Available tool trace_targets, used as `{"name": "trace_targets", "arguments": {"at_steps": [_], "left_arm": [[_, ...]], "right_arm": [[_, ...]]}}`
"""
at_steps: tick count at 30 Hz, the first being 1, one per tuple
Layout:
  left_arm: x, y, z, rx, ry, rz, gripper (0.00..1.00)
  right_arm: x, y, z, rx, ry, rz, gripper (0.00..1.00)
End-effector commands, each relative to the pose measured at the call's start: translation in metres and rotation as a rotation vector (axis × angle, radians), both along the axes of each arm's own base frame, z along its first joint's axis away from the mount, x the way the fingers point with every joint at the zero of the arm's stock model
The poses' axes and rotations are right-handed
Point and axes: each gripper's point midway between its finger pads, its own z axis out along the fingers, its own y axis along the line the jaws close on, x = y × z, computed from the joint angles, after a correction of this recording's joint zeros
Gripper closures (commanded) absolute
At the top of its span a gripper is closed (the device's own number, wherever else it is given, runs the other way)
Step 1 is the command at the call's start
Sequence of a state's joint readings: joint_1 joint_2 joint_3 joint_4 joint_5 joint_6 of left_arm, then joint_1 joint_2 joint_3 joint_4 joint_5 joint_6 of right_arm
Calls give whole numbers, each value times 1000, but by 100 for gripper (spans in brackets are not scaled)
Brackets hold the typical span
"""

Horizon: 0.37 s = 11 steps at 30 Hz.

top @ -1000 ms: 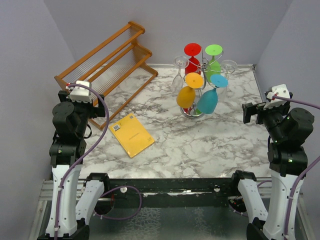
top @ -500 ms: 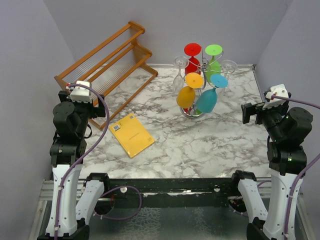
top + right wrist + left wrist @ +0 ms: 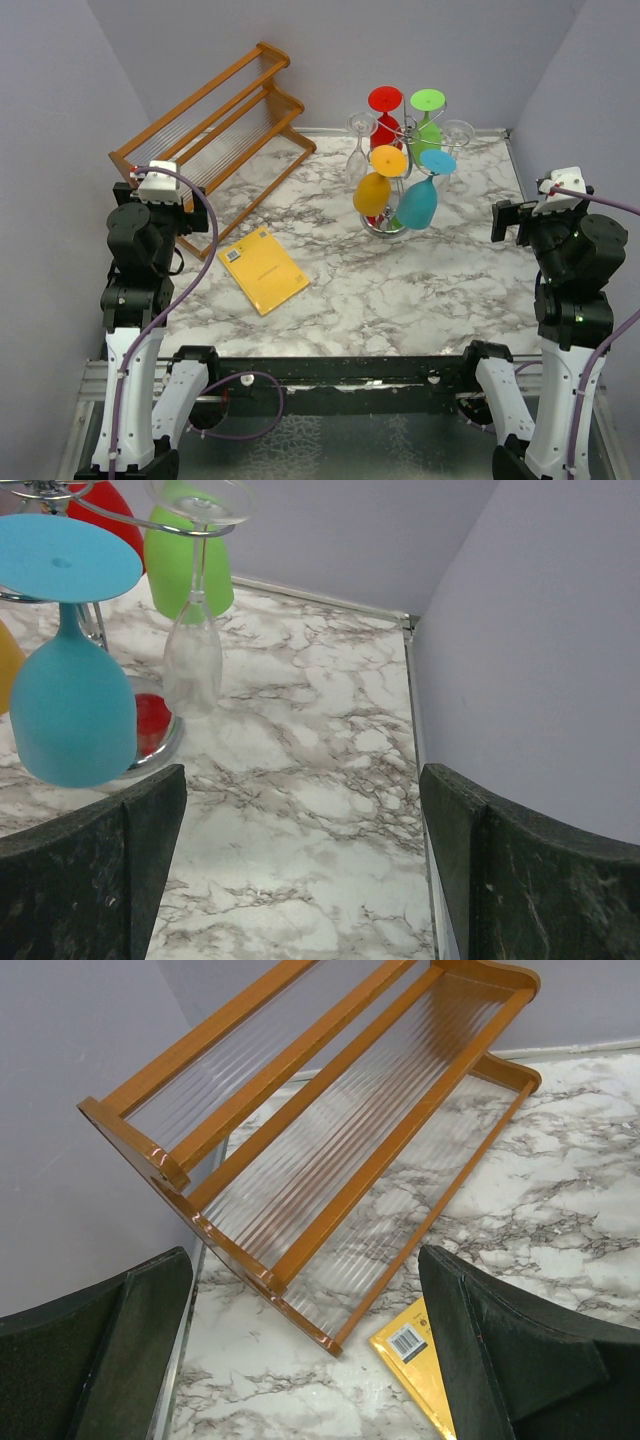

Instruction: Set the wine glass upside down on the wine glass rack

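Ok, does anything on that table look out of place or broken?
Nothing spilled or broken. The glasses hang upside down on the wine glass rack. Only the yellow booklet and the wooden rack lie skewed to the table edges.

The tabletop [image 3: 450,270] is smooth, marble-patterned white and grey with a faint sheen. The far-left wooden rack [image 3: 215,120] has glossy varnished orange-brown frames and clear ribbed shelves. The wine glass rack [image 3: 383,228] is shiny silver wire on a mirror-bright metal base. It carries a smooth, opaque blue glass [image 3: 70,710] and a clear glass [image 3: 192,665]. The yellow booklet [image 3: 263,270] looks like matt paper. The fingers [image 3: 520,1360] of the left hand [image 3: 305,1290] are matt black and grainy.
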State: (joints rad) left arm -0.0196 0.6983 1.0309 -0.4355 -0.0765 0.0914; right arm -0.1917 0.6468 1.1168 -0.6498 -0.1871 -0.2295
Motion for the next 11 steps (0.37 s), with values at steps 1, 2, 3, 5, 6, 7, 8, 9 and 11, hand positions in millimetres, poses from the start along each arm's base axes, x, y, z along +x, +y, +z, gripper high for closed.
{"name": "trace_targets", "arguments": {"at_steps": [1, 2, 3, 5, 6, 7, 8, 9, 11], "left_arm": [[0, 3, 6, -5, -35, 18, 1], [0, 3, 6, -5, -34, 16, 1], [0, 3, 6, -5, -33, 16, 1], [0, 3, 6, -5, -33, 15, 1], [0, 4, 6, -4, -33, 20, 1], [0, 5, 6, -4, -34, 25, 1], [0, 5, 7, -3, -34, 30, 1], [0, 6, 7, -3, -35, 30, 1], [-1, 5, 7, -5, -34, 26, 1]], "right_arm": [[0, -6, 6, 8, -34, -35, 0], [0, -6, 6, 8, -34, -36, 0], [0, -5, 6, 8, -34, -33, 0], [0, -5, 5, 9, -32, -29, 0], [0, -4, 5, 9, -32, -26, 0], [0, -4, 4, 10, -30, -25, 0], [0, -4, 4, 11, -30, -24, 0], [0, -4, 4, 11, -30, -24, 1], [0, -4, 4, 11, -30, -21, 0]]}}
